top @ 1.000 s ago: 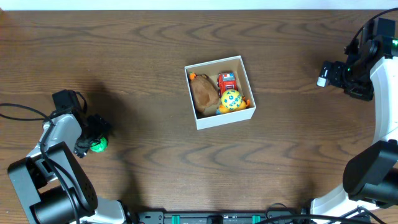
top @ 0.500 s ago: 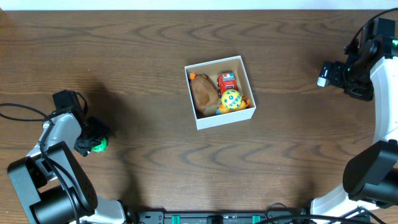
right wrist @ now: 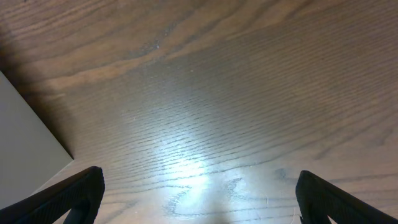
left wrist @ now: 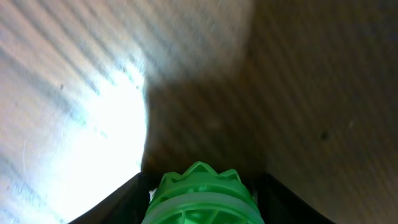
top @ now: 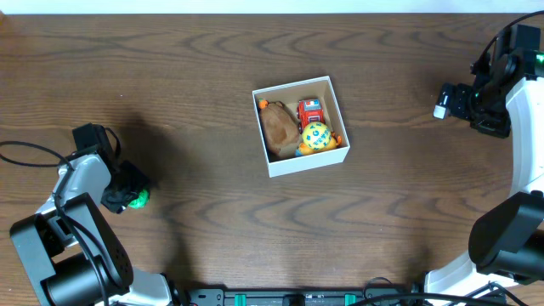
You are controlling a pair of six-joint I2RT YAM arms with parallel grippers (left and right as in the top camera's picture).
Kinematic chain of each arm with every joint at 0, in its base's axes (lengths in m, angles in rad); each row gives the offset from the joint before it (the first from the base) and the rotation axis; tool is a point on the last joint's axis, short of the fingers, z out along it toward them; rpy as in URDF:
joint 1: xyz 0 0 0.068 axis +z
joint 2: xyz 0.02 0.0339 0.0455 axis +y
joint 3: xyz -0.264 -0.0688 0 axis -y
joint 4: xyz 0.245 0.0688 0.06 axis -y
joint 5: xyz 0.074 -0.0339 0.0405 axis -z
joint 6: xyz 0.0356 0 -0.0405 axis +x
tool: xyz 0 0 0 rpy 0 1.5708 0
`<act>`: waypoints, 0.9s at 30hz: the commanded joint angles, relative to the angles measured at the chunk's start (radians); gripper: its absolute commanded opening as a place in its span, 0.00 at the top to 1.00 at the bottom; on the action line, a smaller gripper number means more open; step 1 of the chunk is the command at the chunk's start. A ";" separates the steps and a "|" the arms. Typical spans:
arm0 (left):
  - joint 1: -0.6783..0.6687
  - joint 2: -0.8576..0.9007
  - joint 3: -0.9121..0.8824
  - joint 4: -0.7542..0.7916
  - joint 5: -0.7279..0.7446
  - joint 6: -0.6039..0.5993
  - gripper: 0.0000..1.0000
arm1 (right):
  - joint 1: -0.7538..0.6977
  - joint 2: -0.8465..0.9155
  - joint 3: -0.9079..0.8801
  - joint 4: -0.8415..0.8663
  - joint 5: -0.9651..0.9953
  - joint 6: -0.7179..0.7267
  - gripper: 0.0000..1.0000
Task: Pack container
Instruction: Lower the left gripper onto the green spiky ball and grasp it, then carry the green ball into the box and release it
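The container (top: 304, 164), a white square box with a brown inside, sits at the table's middle. It holds a brown plush toy (top: 277, 129), a red toy car (top: 309, 110) and a yellow dotted ball (top: 315, 136). My left gripper (top: 127, 194) is at the far left, shut on a green ridged toy (top: 138, 199). In the left wrist view the green toy (left wrist: 202, 198) fills the space between the two dark fingers, just above the wood. My right gripper (top: 450, 100) is open and empty at the far right; its fingertips (right wrist: 199, 196) sit wide apart over bare wood.
The table is dark brown wood (top: 204, 76). A pale flat edge (right wrist: 25, 149) shows at the left of the right wrist view. The arms' bases stand at the lower left and lower right corners.
The left gripper has closed in on the green toy and shifted slightly; less of the toy shows from above. The right arm and the box have not moved.
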 commanded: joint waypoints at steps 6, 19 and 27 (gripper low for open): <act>-0.045 -0.058 0.105 -0.081 -0.014 0.014 0.58 | 0.002 -0.024 0.017 -0.001 0.000 -0.003 0.01; -0.486 -0.211 0.463 -0.164 0.067 0.088 0.60 | 0.002 -0.024 0.017 0.000 0.000 -0.003 0.01; -0.871 -0.200 0.551 -0.035 0.063 0.194 0.61 | 0.002 -0.024 0.017 -0.003 -0.001 -0.003 0.01</act>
